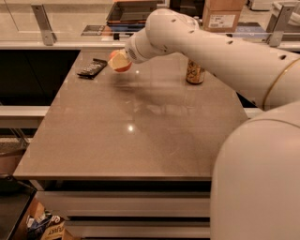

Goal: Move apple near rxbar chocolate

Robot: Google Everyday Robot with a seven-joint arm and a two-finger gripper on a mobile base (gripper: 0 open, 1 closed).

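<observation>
My gripper (118, 61) is at the far left part of the brown table (140, 136), at the end of the white arm that reaches across from the right. It is shut on the red-orange apple (123, 67), which shows partly behind the pale fingers and is held just above the table top. The rxbar chocolate (92, 68), a flat dark bar, lies on the table near its far left corner, a short way to the left of the apple.
A gold-brown drink can (195, 71) stands at the far right of the table, partly behind my arm. A glass rail with metal posts (44, 21) runs behind the table. A cardboard box (223, 14) and a dark tray (133, 11) sit beyond it.
</observation>
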